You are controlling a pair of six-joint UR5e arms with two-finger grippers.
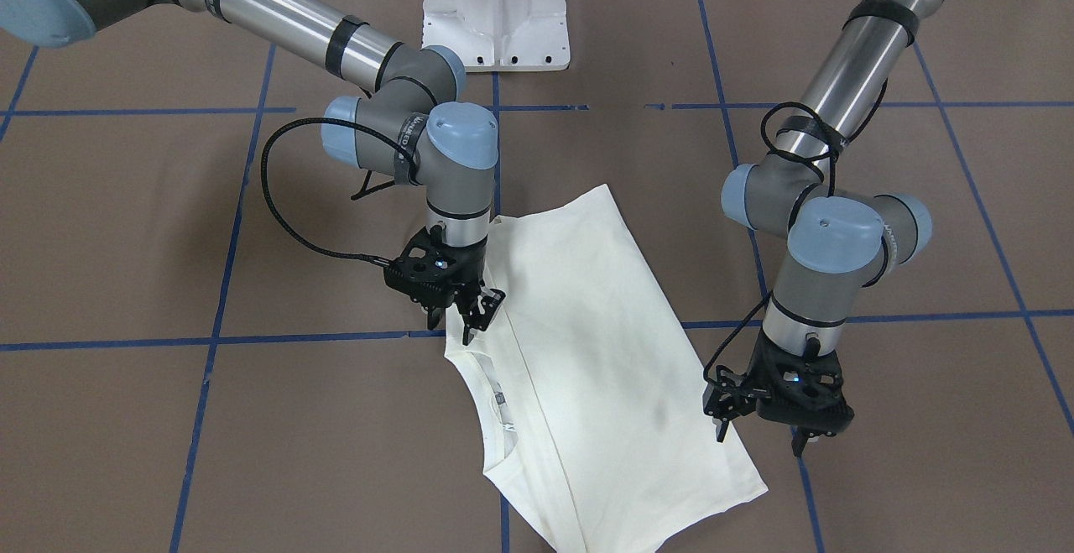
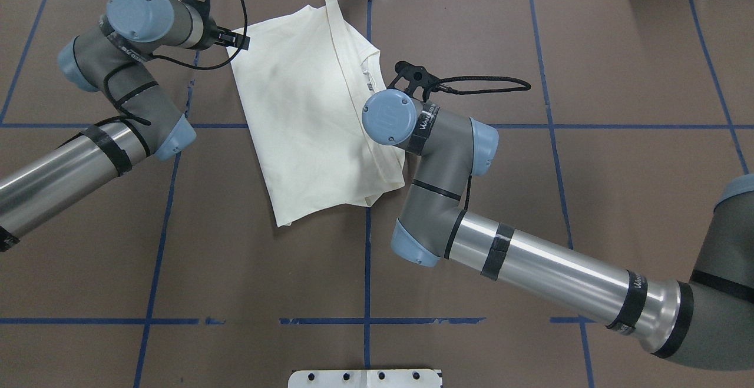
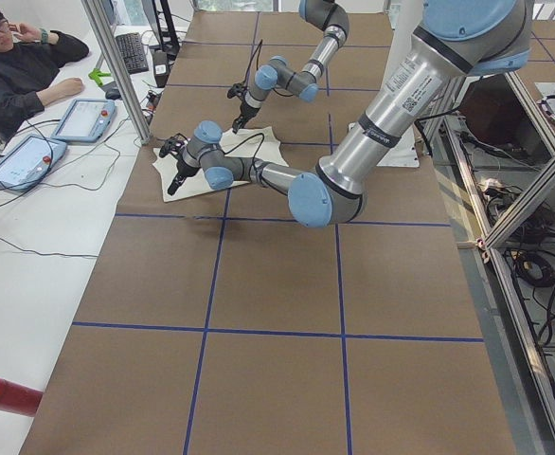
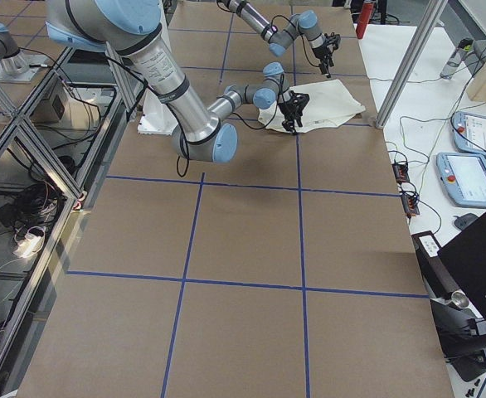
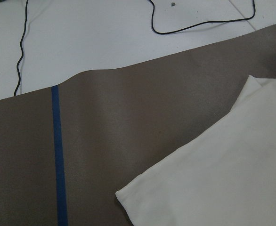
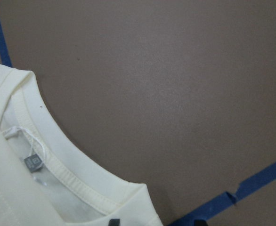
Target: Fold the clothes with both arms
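Note:
The cream shirt lies folded on the brown table, plain side up, so the cat print is hidden. Its neckline faces my right side; it also shows in the overhead view. My right gripper is closing over the shirt's edge beside the neckline; the right wrist view shows the collar and label lying flat. My left gripper is open and empty, just off the shirt's opposite edge. The left wrist view shows a shirt corner flat on the table.
The white pedestal base stands at the robot's side of the table. Blue tape lines cross the brown surface. The far table edge, with cables, is close behind the left gripper. An operator sits at a side desk with tablets.

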